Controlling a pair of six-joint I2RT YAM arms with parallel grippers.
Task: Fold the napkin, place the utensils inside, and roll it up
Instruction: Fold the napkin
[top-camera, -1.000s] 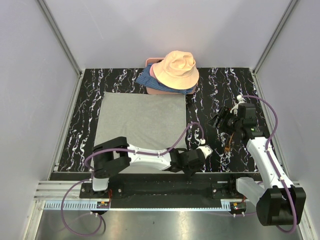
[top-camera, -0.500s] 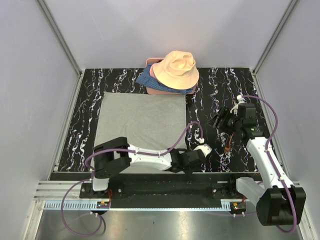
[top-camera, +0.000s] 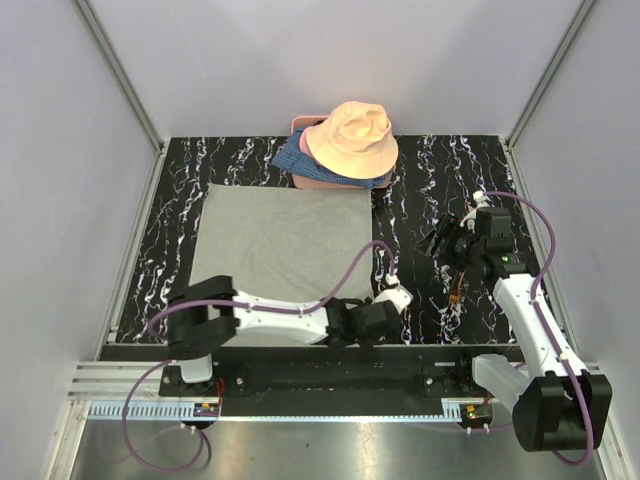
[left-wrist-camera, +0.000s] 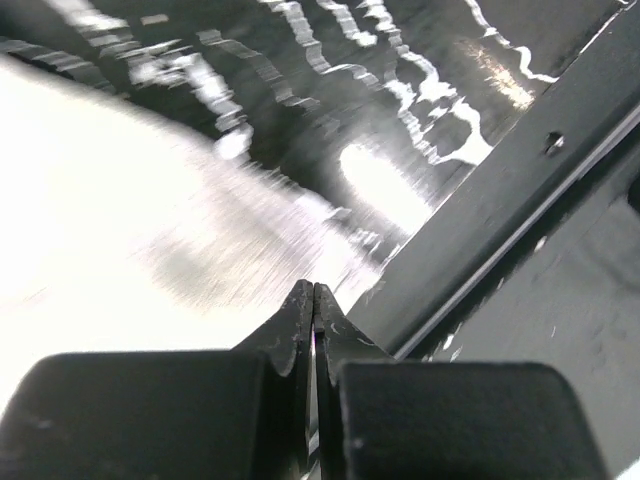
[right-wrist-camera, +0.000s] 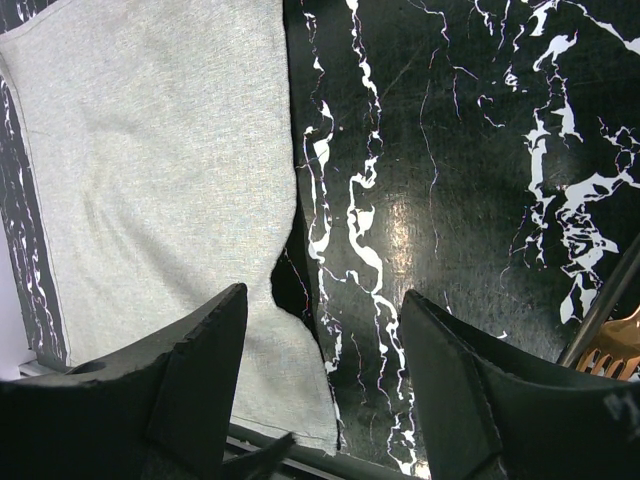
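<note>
Top external: utensils (top-camera: 459, 290) lengthwise near-to-far, right of flat napkin (top-camera: 280, 250).

The large light-grey napkin (top-camera: 280, 250), centre left in the top view, is soft matt cloth with a fine woven grain. Under it the black tabletop (top-camera: 450, 170) with white marble veining is smooth and glossy, throwing back lamp glare. The peach bucket hat (top-camera: 352, 138) at upper centre is matt fabric; the copper-brown fork (right-wrist-camera: 618, 345), lower right of the right-wrist view, has a smooth sheen.
</note>
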